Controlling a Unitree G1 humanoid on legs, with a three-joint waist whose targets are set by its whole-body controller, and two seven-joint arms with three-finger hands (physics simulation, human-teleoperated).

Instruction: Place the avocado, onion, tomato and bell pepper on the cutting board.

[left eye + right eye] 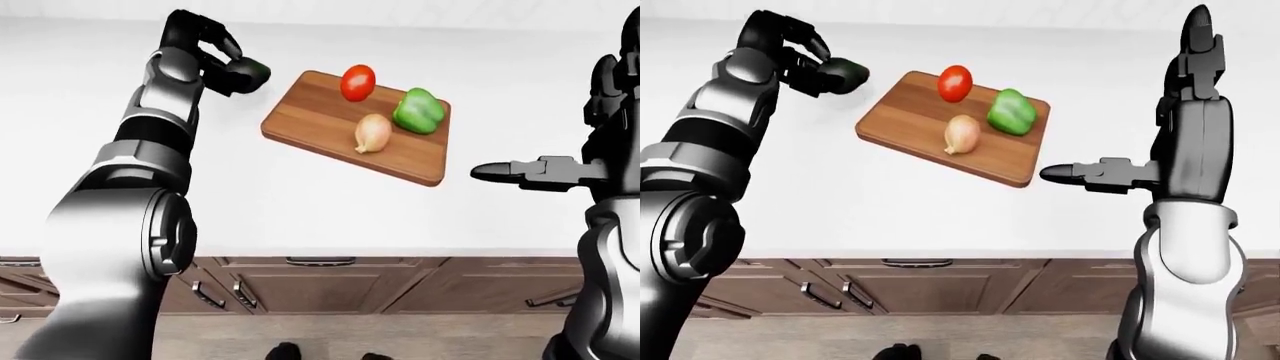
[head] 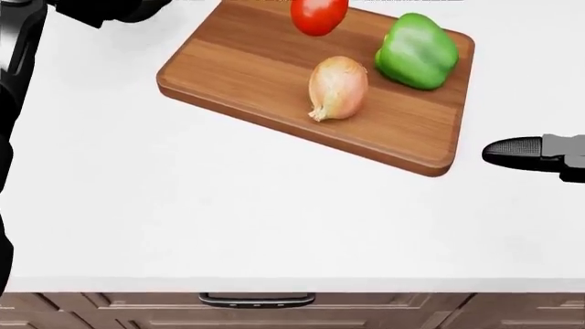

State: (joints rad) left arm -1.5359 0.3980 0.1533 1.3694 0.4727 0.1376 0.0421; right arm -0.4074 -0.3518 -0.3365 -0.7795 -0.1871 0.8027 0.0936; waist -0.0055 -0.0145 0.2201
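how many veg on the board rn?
3. Tomato at the cutting board's top edge, bell pepper to its right, onion below them. The avocado is off the board, in the left hand.
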